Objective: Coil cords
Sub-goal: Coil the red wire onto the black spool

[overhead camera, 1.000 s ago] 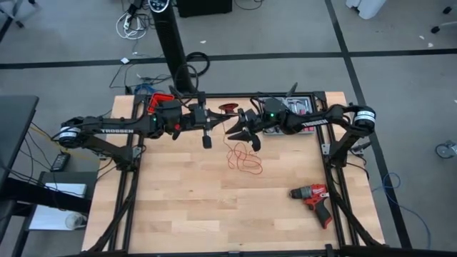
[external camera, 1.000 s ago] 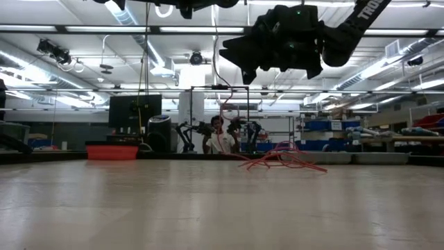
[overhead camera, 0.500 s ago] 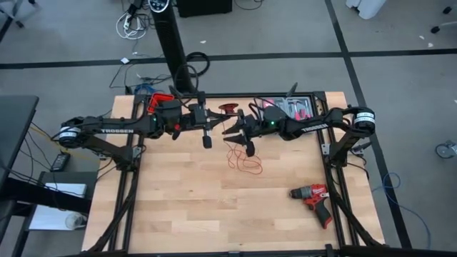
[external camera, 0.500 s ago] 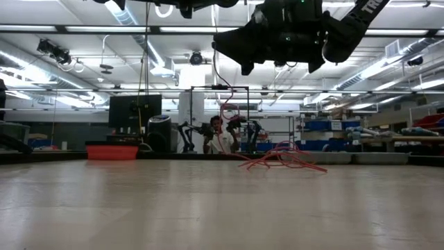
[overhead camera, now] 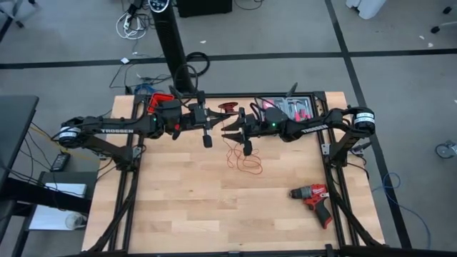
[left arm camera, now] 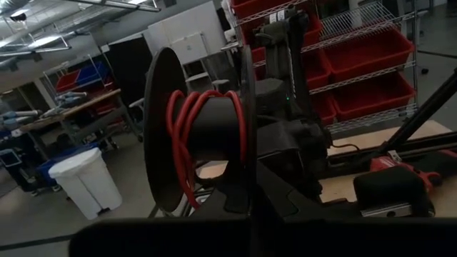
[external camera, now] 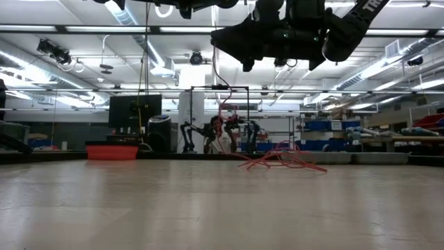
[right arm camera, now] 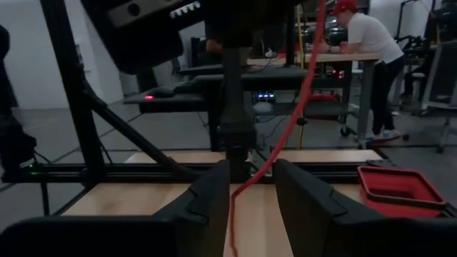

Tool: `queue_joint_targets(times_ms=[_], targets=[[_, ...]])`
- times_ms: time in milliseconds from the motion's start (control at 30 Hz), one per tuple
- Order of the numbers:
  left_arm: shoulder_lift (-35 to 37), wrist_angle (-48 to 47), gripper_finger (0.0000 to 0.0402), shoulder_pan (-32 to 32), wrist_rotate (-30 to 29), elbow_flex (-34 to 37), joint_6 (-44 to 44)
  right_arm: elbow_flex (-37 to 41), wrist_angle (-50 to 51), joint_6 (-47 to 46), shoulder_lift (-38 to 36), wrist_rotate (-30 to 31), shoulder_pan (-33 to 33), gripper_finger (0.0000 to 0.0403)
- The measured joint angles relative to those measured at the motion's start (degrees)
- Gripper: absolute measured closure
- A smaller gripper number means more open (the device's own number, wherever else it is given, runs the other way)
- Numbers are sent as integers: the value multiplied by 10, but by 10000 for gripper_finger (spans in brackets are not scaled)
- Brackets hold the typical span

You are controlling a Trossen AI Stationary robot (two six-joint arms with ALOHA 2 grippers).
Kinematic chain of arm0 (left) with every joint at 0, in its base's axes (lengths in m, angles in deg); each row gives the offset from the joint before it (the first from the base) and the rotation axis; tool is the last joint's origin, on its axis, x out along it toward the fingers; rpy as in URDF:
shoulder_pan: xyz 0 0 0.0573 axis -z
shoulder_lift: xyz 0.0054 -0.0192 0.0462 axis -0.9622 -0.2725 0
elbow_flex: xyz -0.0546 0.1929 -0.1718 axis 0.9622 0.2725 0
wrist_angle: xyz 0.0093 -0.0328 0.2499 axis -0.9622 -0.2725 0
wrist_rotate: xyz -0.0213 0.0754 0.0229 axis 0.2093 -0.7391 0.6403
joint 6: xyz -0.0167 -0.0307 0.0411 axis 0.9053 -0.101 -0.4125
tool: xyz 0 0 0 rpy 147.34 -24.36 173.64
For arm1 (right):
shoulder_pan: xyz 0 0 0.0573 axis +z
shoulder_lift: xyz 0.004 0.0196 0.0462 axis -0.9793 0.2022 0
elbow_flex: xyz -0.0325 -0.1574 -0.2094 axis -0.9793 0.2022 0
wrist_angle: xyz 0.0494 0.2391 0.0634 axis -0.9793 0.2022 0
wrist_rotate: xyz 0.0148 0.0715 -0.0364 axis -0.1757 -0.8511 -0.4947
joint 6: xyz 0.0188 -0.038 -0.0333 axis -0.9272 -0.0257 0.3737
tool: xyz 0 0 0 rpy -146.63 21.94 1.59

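The cord is a thin red wire. Part of it lies in a loose heap (overhead camera: 244,161) on the table's far middle, also seen in the low view (external camera: 284,161). One strand (right arm camera: 285,121) rises from the heap through my right gripper (right arm camera: 251,168). More of it is wound on a black spool (left arm camera: 203,135) in front of my left gripper (overhead camera: 205,127). Both grippers hang high above the table, close together; my right one (overhead camera: 241,135) is just right of the left. Its fingers are a little apart. My left gripper is shut on the black spool, which is lifted clear of the table with red wire (left arm camera: 187,121) wound on its hub. The spool's discs hide the place of contact. My right gripper has the red strand (right arm camera: 234,203) running slack between its parted fingers, close beside one finger (right arm camera: 207,207). Whether it touches, I cannot tell.
A red and black drill (overhead camera: 312,196) lies at the table's near right. A tray with red-handled tools (overhead camera: 289,107) and small red objects (overhead camera: 228,108) sit along the far edge. A red bin (external camera: 111,151) shows beyond the table. A person (right arm camera: 368,64) stands in the room behind.
My right gripper has moved toward the table's left, closer to my left gripper and the spool, and risen slightly. The heap on the table has stayed where it was.
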Motion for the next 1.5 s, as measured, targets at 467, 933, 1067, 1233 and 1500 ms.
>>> queue_joint_targets(times_ms=[467, 933, 1067, 1233, 1500], targets=[[-5, 16, 400, 0, -6, 0, 5, 0, -3, -7, 0, 54, 0, 290], [-4, 21, 400, 0, -7, 0, 3, 0, 2, -3, 0, 59, 1, 322], [-4, 13, 400, 0, -7, 0, 5, 0, 27, 23, 0, 58, 1, 390], [-3, -6, 400, 0, -7, 0, 51, 0, 76, 39, 0, 40, -11, 397], [13, -119, 400, -10, -11, 0, 105, 1, 171, 62, 0, -31, -31, 400]])
